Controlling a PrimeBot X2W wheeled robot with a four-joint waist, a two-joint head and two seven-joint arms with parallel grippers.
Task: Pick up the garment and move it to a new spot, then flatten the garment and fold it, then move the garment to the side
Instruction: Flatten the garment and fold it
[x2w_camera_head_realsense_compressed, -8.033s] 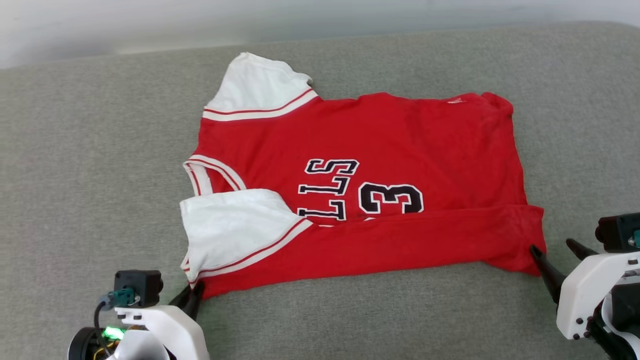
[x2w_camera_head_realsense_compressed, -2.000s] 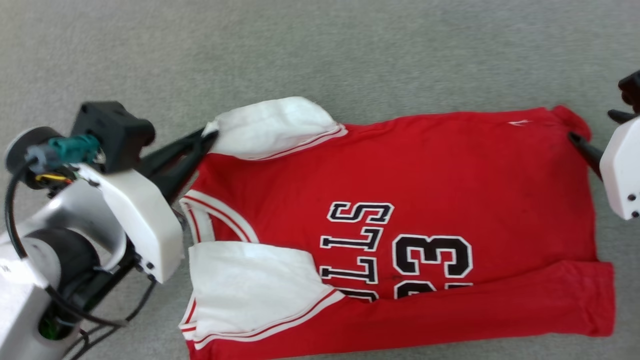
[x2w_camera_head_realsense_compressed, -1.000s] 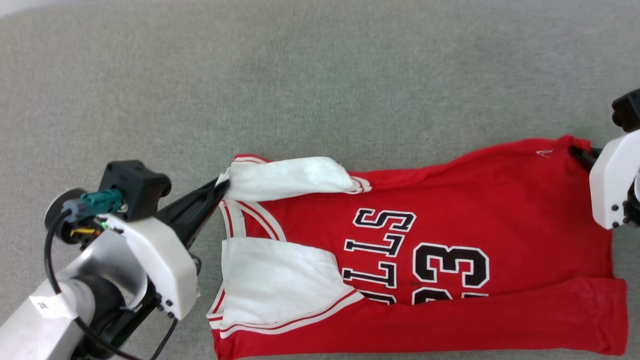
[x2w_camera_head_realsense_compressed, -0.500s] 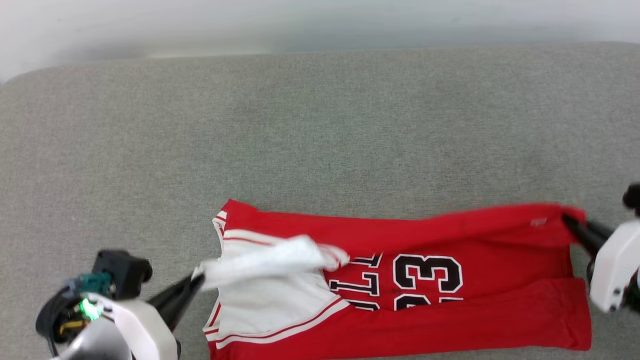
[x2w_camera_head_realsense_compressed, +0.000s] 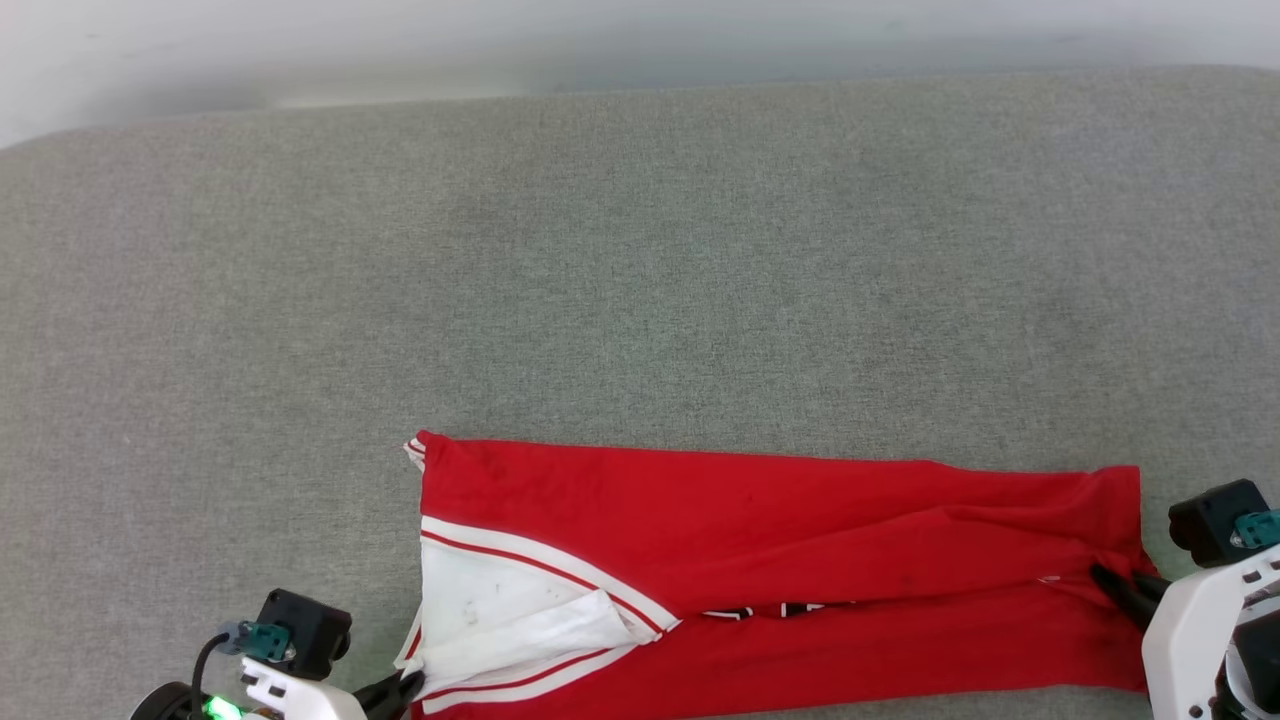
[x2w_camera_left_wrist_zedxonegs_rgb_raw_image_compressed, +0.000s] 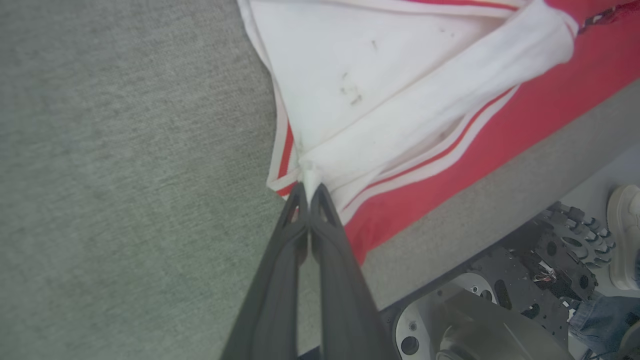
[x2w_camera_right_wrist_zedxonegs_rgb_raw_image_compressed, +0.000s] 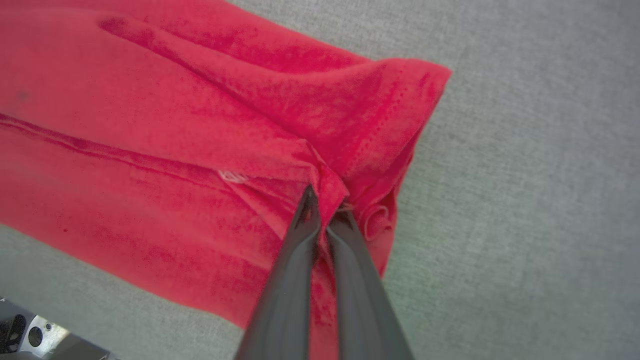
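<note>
**A:** Left gripper (x2w_camera_left_wrist_zedxonegs_rgb_raw_image_compressed: 309, 189) first: jaws pressed together, pinching the corner of the white sleeve (x2w_camera_left_wrist_zedxonegs_rgb_raw_image_compressed: 380, 85), right by the red-and-white trim.

**B:** And the right gripper (x2w_camera_right_wrist_zedxonegs_rgb_raw_image_compressed: 325, 202)?

**A:** Jaws closed too, nipping a bunched fold of red cloth at the hem end.

**B:** So the shirt (x2w_camera_head_realsense_compressed: 760, 520) is held at both ends.

**A:** Yes. It lies folded lengthwise, a long narrow red band along the near edge of the grey worktop (x2w_camera_head_realsense_compressed: 640, 250), sleeve end at the left, hem at the right.

**B:** Any lettering?

**A:** Just a sliver of black-and-white print peeking out between the two folded edges, midway along.

**B:** Further out?

**A:** In the left wrist view, the robot's base (x2w_camera_left_wrist_zedxonegs_rgb_raw_image_compressed: 500, 305) sits below the worktop edge, with a pale shoe (x2w_camera_left_wrist_zedxonegs_rgb_raw_image_compressed: 622, 235) on the floor beside it.
</note>
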